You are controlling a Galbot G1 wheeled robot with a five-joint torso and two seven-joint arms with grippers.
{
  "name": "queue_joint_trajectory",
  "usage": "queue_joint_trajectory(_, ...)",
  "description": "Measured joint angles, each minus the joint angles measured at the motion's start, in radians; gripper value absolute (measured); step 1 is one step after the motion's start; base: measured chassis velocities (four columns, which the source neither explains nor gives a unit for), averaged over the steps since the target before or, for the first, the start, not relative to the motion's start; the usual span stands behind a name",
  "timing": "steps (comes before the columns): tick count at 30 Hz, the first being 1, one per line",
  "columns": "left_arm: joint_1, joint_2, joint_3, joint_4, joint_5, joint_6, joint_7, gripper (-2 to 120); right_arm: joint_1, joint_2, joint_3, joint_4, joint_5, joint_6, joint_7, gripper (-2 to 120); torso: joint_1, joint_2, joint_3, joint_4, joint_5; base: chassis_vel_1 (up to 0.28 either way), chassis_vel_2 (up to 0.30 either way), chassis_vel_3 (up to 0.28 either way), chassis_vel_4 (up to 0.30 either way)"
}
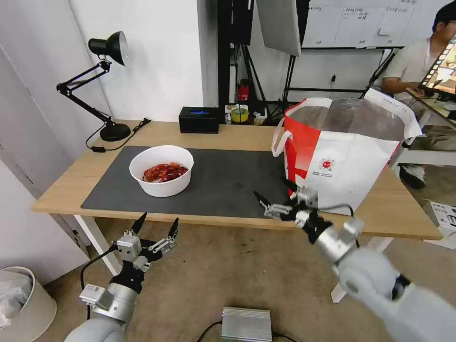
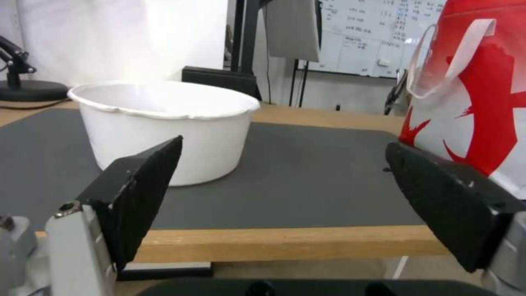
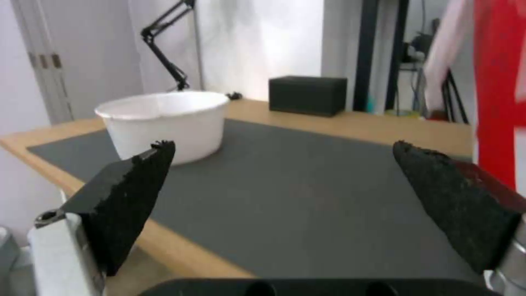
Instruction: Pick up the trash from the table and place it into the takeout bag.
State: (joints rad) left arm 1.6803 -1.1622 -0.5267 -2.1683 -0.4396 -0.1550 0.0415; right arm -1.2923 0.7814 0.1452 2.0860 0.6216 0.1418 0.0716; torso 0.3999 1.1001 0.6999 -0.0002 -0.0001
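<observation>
Bowl (image 1: 162, 170) of red shells sits centre-left on the grey mat (image 1: 228, 183). Right gripper (image 1: 275, 194), fingers spread and empty, hangs at the table (image 1: 237, 133) edge beside the takeout bag (image 1: 346, 152) at right; left gripper (image 1: 156, 223), also spread, waits lower left.

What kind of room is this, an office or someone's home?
Probably an office or lab set up for filming. A whiteboard covered in writing hangs on the back wall, black light stands and tripods crowd behind the light wood-topped desk, and a black articulated desk lamp sits on it.
</observation>
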Motion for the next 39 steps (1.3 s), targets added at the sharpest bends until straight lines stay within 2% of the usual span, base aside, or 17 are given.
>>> queue_joint_trajectory(15,0.002,-0.002,0.001,0.001,0.003,0.000,0.000,100,-0.113,0.085,-0.018,-0.056,-0.170,0.084,0.126,100,0.000,0.000,0.000,0.0002,0.0001,0.000,0.000,0.000,0.000)
queue_joint_trajectory(33,-0.008,0.014,-0.010,-0.001,-0.006,0.011,-0.007,100,-0.116,0.088,-0.022,-0.058,-0.188,0.084,0.155,100,0.000,0.000,0.000,0.0003,0.0000,0.000,0.000,0.000,0.000)
queue_joint_trajectory(37,-0.048,0.065,-0.049,-0.020,-0.073,0.053,-0.040,100,-0.115,0.088,-0.022,-0.058,-0.187,0.083,0.154,100,0.000,0.000,0.000,0.0003,0.0000,0.000,0.000,0.000,0.000)
queue_joint_trajectory(39,-0.085,0.132,-0.076,-0.036,-0.139,0.102,-0.096,100,-0.115,0.088,-0.022,-0.058,-0.187,0.082,0.154,100,0.000,0.000,0.000,0.0005,0.0000,0.000,0.000,0.000,0.000)
